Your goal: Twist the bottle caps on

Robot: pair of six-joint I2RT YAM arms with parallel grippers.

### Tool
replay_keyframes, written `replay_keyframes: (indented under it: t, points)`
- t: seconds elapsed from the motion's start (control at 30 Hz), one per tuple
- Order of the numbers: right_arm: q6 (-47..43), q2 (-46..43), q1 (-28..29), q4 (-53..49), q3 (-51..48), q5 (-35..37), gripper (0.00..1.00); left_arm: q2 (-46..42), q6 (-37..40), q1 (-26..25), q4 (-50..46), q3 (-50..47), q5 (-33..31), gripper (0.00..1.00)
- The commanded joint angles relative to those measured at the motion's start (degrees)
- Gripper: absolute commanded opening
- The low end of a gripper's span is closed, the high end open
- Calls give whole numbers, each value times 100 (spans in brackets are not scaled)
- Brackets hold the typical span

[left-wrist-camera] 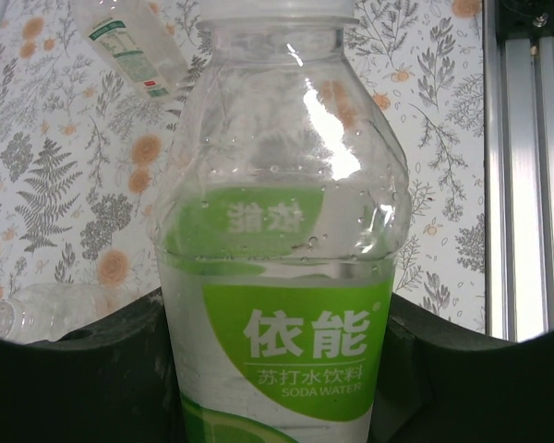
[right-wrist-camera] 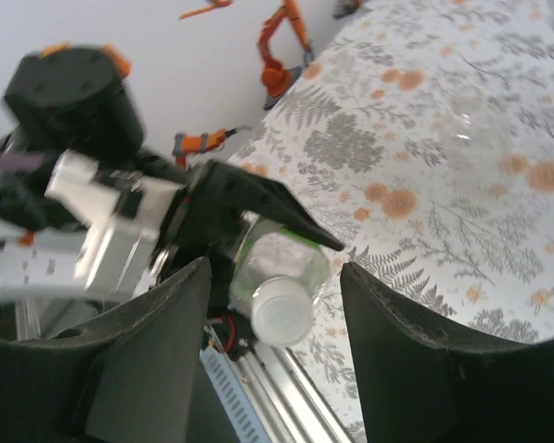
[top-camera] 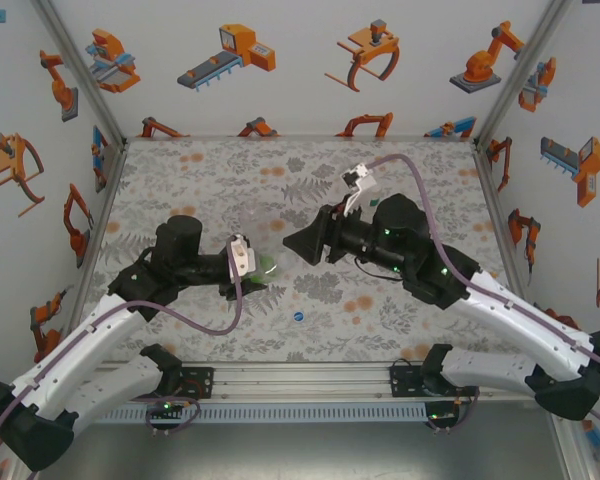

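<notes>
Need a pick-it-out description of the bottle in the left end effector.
Follow the left arm to its end effector, shut on one bottle. It has a white cap and a big green label reading SODA WATER; the two loose bottles beyond it lie on the table, ungripped.

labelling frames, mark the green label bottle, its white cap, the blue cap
green label bottle [left-wrist-camera: 295,343]: left wrist view, on its label
white cap [right-wrist-camera: 282,316]: right wrist view, top face
blue cap [top-camera: 298,316]: top external view, middle
</notes>
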Motion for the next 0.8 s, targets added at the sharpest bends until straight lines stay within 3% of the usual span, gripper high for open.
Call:
replay_keyframes:
  t: [0.0, 0.17, 0.43, 0.77]
  points:
    - [-1781, -162, 1, -370, 97, -1157, 55, -11, 16, 15, 73, 21, 181, 0]
    - [-4084, -147, -4, -1277, 338, -1642, 49, 28, 16, 14, 61, 30, 359, 0]
    - [-6444, 388, -8, -2419, 1123, -1998, 52, 64, 59, 16, 21, 47, 584, 0]
    - [-6952, 924, -2, -2588, 1493, -2876, 51, 62, 148, 10, -39, 48, 948, 0]
